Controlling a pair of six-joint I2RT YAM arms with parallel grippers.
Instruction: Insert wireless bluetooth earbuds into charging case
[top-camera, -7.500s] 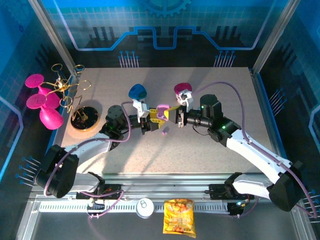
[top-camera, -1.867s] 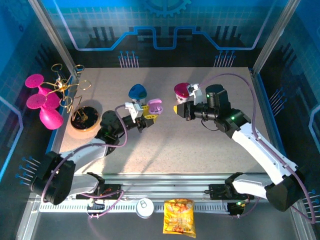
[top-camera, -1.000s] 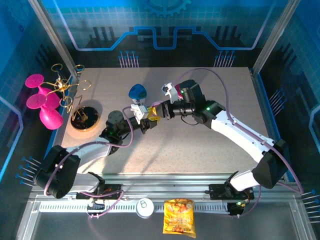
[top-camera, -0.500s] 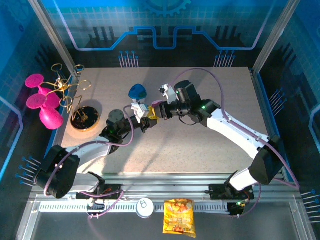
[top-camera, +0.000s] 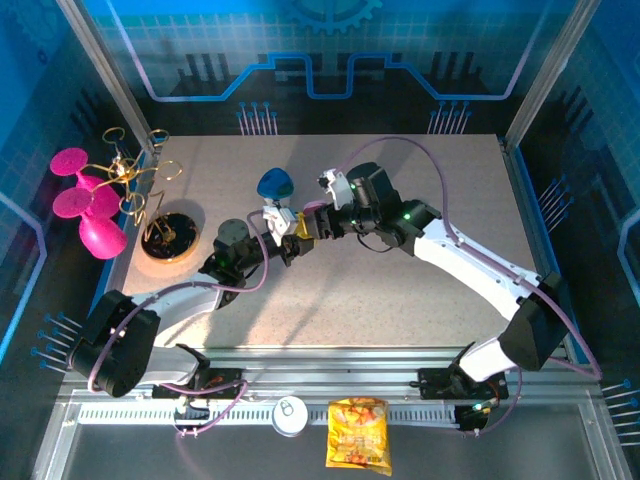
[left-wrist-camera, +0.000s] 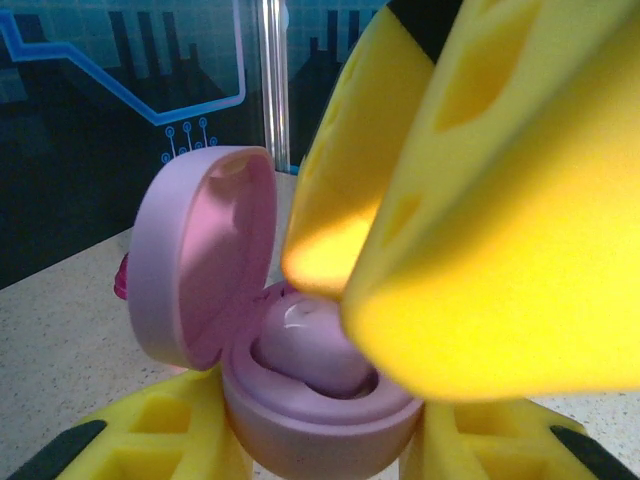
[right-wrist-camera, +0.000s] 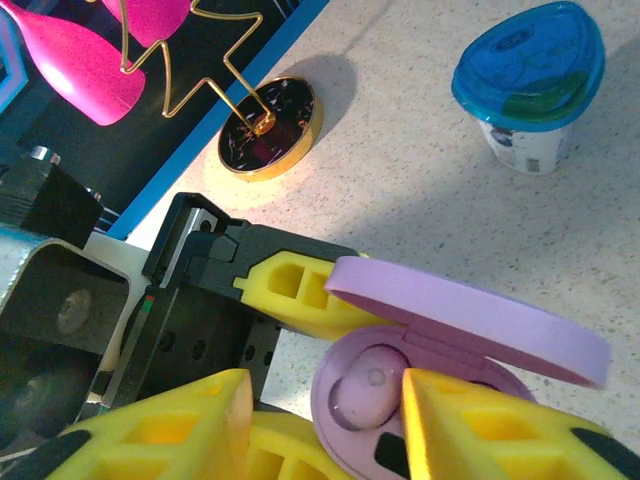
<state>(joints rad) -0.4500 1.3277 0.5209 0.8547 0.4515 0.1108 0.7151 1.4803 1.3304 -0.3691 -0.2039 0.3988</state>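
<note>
Speckled table (top-camera: 380, 300), wrist close-up, earbud (right-wrist-camera: 365, 392) in case (right-wrist-camera: 470, 325)

We see the table (top-camera: 420, 290) lit brightly from above, with soft shadows beside the arms. In the left wrist view the near yellow fingers (left-wrist-camera: 520, 200) are blurred and partly glare-washed. The right wrist view is sharp, and the cup (right-wrist-camera: 530, 90) casts a soft shadow.
</note>
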